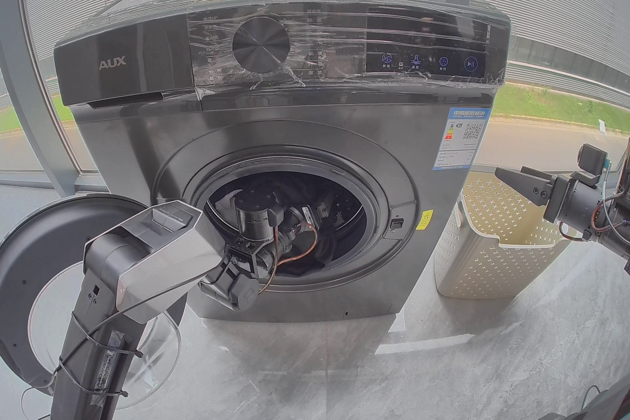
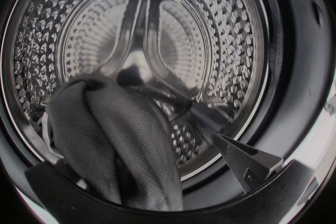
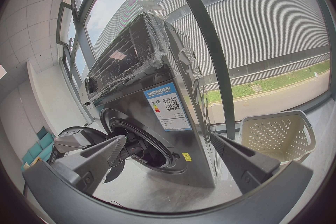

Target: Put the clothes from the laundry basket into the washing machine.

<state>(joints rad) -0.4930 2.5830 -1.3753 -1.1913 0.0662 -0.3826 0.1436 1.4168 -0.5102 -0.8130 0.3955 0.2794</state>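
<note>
The grey washing machine (image 1: 315, 132) stands with its round door (image 1: 33, 283) swung open to the left. My left arm reaches through the opening into the steel drum (image 2: 210, 25). My left gripper (image 2: 161, 140) is open inside the drum; one finger (image 2: 245, 161) shows bare, and the other is hidden under a dark grey garment (image 2: 115, 144) draped there. My right gripper (image 1: 510, 176) hangs open and holds nothing, above the cream laundry basket (image 1: 499, 244) to the right of the machine. The basket (image 3: 280, 133) shows no clothes inside.
The machine sits on a pale marble-look floor (image 1: 426, 362) against tall windows. A window post (image 3: 210, 60) rises behind the machine's right side. The open door takes up the floor space at the left.
</note>
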